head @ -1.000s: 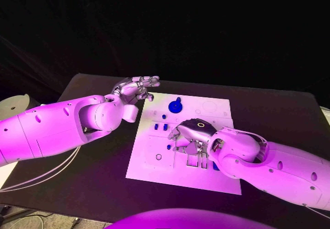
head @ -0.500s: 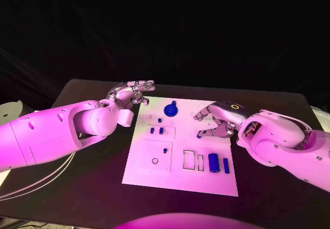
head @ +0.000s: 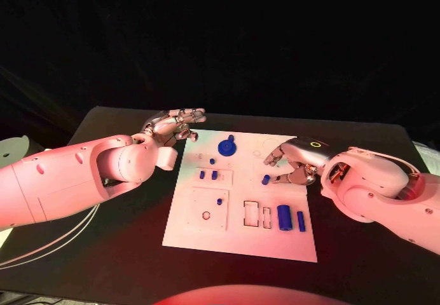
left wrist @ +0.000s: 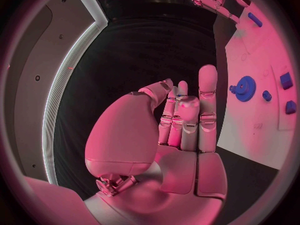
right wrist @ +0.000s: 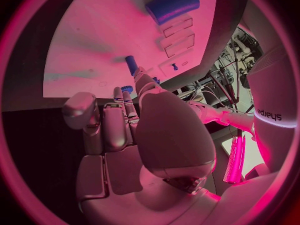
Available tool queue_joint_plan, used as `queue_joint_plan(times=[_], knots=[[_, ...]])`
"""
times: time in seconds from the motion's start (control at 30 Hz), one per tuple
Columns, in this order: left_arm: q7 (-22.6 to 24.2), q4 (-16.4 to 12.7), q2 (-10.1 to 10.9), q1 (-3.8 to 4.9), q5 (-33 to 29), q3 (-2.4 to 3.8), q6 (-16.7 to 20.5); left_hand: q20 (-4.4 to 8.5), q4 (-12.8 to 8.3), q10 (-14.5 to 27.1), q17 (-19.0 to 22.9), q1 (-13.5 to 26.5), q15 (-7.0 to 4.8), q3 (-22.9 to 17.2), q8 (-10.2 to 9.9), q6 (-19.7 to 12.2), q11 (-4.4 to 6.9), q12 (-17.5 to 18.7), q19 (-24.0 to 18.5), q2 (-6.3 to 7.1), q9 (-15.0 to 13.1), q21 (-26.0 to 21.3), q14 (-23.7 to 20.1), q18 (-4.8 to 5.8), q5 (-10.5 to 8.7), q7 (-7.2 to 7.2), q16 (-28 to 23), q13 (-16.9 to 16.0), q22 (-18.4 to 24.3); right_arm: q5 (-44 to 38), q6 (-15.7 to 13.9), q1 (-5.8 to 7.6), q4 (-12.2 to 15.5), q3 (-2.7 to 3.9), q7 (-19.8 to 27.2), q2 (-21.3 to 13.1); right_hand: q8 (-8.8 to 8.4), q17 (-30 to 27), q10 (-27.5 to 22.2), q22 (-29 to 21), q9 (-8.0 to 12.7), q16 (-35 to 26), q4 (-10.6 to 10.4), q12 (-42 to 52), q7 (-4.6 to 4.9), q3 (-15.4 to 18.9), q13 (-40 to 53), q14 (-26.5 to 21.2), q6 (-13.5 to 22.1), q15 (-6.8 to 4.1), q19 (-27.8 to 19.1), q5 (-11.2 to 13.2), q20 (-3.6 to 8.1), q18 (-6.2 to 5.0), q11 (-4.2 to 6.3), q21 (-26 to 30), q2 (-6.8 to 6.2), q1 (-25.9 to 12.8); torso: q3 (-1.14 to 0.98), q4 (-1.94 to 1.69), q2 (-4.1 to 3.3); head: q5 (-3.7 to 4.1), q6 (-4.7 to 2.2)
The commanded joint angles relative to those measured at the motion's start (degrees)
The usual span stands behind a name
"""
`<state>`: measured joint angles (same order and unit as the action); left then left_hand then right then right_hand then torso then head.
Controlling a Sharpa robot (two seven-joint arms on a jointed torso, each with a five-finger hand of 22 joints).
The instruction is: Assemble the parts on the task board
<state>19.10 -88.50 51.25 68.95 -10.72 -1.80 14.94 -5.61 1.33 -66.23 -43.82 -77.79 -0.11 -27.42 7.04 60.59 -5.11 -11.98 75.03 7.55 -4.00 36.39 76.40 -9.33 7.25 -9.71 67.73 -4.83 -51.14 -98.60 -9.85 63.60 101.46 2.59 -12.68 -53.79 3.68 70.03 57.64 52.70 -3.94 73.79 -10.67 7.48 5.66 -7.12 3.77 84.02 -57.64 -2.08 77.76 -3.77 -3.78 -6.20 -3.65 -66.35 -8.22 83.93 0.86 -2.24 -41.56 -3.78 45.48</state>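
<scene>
A black worktop [head: 119,190] stands before a dark, unlit backdrop [head: 275,57]; a pale round object [head: 16,147] sits at its left edge

A black desk [head: 110,248] is seen under the arms. The white task board [head: 238,238] is laid flat on its middle, one short edge toward the far side, with dark desk surface showing all round it.

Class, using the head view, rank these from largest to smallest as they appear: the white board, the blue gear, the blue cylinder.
1. White board
2. Blue gear and blue cylinder: these look alike in size, so I won't rank them.
</scene>
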Motion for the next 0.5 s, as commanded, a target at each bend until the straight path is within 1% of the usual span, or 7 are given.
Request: queue_joint_plan(times=[0.03,0.13,0.3,0.5], knots=[[0.22,-0.08,-0.07,0.0,0.33,0.03,-1.19,-0.14,-0.25,0.27,0.05,-0.45,0.31,0.15,0.35,-0.47,-0.07,-0.38,-0.02,-0.19,0.07,-0.23,-0.22,-0.53,0.29,0.09,-0.15,-0.09,0.04,-1.48,3.11,-0.31,-0.4,-0.06,-0.24,0.68,0.28,-0.15,1.01,0.07,-0.07,-0.37,-0.2,0.56,0.25,-0.44,0.03,2.63,-0.91,-0.11,0.42,0.03,-0.13,-0.7,0.04,0.32,0.61,0.78,0.08,-0.03,-0.02,-0.03,0.06],[0.25,-0.11,-0.06,0.0,0.33,0.03,-1.16,-0.14,-0.25,0.27,0.05,-0.45,0.31,0.15,0.35,-0.47,-0.07,-0.38,-0.02,-0.19,0.07,-0.23,-0.22,-0.53,0.29,0.09,-0.15,-0.09,0.04,-1.56,3.62,-0.61,-0.94,-0.08,0.02,1.44,0.42,-0.37,2.19,0.11,-0.13,-0.53,-0.03,0.96,0.4,-1.11,-0.03,2.61,-1.96,0.16,0.55,0.09,-0.27,-0.66,0.11,0.32,1.38,1.41,0.08,0.03,-0.04,-0.09,0.08],[0.29,-0.18,-0.05,0.0,0.33,0.02,-1.17,-0.14,-0.25,0.27,0.05,-0.45,0.31,0.15,0.35,-0.47,-0.07,-0.38,-0.02,-0.19,0.07,-0.23,-0.22,-0.53,0.29,0.09,-0.15,-0.09,0.04,-1.62,4.28,-1.0,-1.62,-0.12,0.5,2.54,0.67,-0.76,4.36,0.46,-0.23,-0.79,-0.12,1.49,0.46,-2.2,-0.1,2.57,-3.78,0.95,0.84,0.27,-0.88,-0.51,0.03,0.08,2.38,1.77,0.09,-0.08,-0.04,-0.13,0.18],[0.29,-0.21,0.03,0.0,0.33,0.02,-1.13,-0.14,-0.25,0.27,0.05,-0.45,0.31,0.15,0.35,-0.47,-0.07,-0.38,-0.02,-0.19,0.07,-0.23,-0.22,-0.53,0.29,0.09,-0.15,-0.09,0.04,-1.82,4.66,-1.19,-1.96,-0.14,0.8,3.02,1.0,-0.77,6.74,1.09,-0.4,-0.66,-0.21,1.67,0.5,-3.86,-0.14,2.63,-5.91,1.03,1.21,0.48,-1.15,-0.48,0.07,-0.37,3.28,2.34,0.07,0.02,-0.01,-0.32,0.35]])
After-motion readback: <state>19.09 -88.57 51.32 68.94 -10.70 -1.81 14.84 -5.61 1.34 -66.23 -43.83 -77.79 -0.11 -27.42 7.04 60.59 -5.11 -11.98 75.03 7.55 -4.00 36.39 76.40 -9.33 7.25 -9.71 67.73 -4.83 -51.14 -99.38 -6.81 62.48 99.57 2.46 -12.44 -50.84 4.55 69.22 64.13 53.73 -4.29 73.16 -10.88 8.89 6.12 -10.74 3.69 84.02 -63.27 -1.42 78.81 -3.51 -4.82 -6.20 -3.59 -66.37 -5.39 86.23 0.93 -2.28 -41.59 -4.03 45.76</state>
